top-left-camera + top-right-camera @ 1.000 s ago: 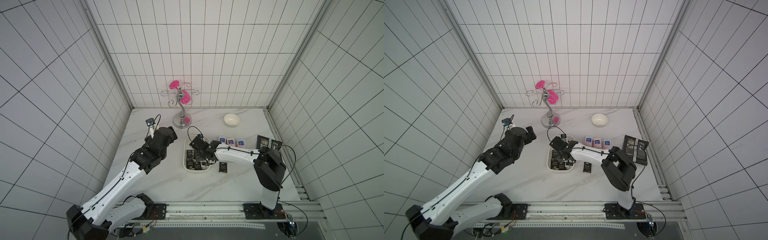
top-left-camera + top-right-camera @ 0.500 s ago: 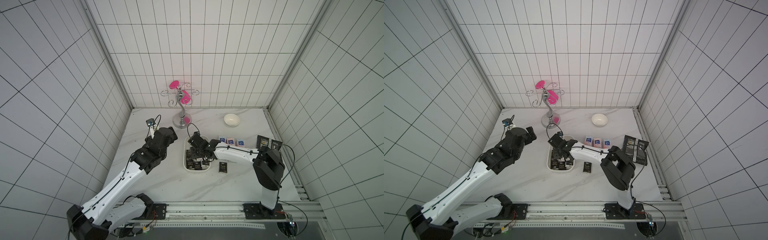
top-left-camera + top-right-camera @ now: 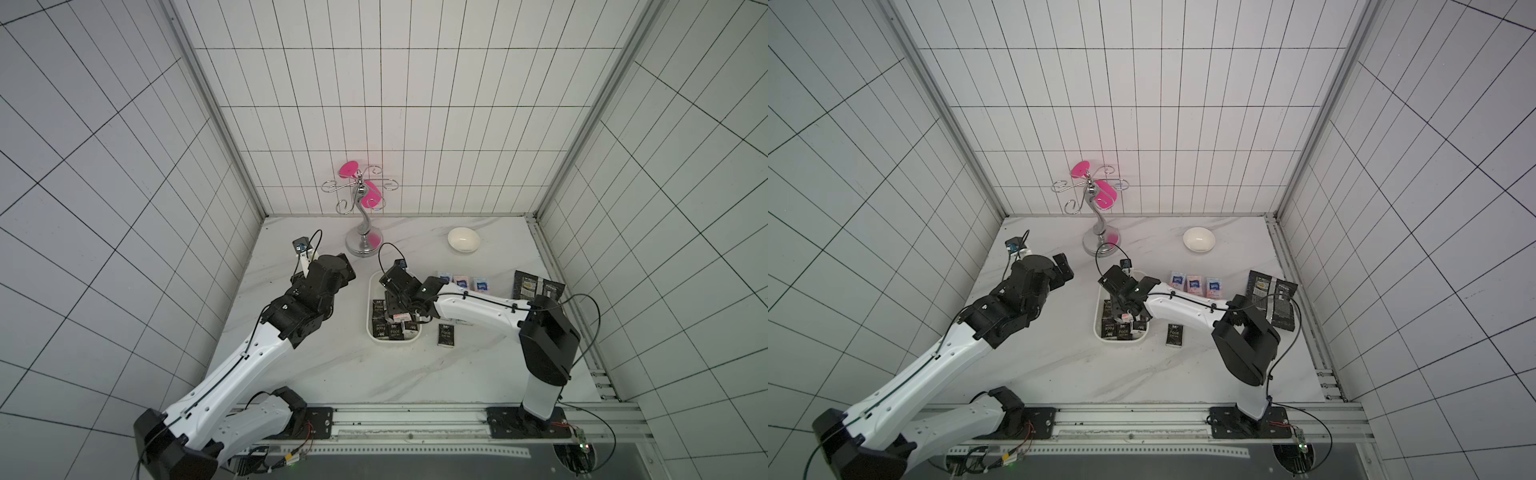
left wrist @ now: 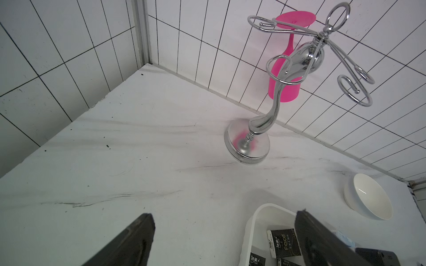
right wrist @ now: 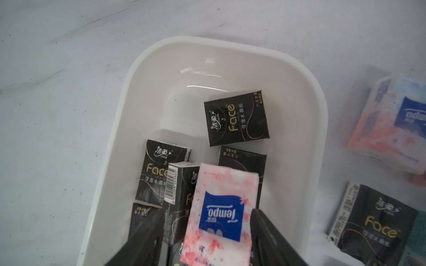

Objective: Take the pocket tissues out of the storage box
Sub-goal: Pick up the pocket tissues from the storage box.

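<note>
Pocket tissues (image 5: pixel 236 117): small flat packs, black with "Face" lettering or pink floral with blue label.
Storage box (image 5: pixel 143 69): white tub, holds several black packs, one pink pack (image 5: pixel 221 207) propped on top.
My right gripper (image 5: pixel 207 213): jaws apart, straddling pink pack.
My left gripper (image 4: pixel 223 215): jaws apart, empty.
Table (image 3: pixel 332 374): loose black pack (image 3: pixel 446 335) beside box.

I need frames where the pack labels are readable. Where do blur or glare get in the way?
Right wrist view: the pink Tempo pack and black Face pack read sharply, the outside packs beside the storage box are blurred, and glare streaks its floor. In both top views the packs look small and the fine print is unreadable.
</note>
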You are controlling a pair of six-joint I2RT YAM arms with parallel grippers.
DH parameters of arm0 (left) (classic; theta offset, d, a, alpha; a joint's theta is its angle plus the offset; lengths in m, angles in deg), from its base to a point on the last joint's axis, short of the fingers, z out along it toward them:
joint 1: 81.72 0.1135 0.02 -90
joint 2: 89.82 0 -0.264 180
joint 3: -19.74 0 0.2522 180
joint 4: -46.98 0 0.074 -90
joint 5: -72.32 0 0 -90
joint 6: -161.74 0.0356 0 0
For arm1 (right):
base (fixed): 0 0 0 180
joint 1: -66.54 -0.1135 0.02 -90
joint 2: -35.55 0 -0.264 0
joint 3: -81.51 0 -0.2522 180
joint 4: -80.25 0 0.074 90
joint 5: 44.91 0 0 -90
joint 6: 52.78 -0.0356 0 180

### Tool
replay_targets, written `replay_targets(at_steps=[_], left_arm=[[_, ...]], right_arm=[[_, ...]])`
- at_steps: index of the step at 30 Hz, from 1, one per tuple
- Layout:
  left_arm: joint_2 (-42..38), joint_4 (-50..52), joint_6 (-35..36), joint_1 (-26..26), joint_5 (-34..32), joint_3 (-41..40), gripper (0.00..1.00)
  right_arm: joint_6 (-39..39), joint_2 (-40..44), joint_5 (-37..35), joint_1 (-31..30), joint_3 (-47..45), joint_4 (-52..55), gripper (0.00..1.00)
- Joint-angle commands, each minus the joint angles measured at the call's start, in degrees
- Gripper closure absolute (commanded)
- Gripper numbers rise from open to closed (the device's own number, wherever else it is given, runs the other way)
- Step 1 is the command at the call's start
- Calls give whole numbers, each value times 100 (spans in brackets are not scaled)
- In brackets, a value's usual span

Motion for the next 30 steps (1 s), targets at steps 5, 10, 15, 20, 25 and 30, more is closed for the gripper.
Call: replay_targets(at_steps=[5, 10, 15, 20, 25, 30], left_arm=[[-35, -82, -21, -30, 28, -56, 2], [-23, -88, -15, -30, 26, -72, 2], [-12, -93, -22, -30, 46, -46, 1], [-23, -85, -42, -29, 63, -50, 2], [-36, -82, -28, -32, 55, -57, 2], [-29, -68, -24, -28, 48, -38, 2]], right_arm=[[-179, -252, -22, 31, -180, 225, 37], [-247, -295, -89, 40, -331, 135, 37], [-256, -362, -11, 40, -321, 126, 36], [-199, -440, 124, 47, -300, 39, 38], [-162, -518, 229, 49, -219, -27, 42], [73, -446, 168, -8, -8, -78, 43]])
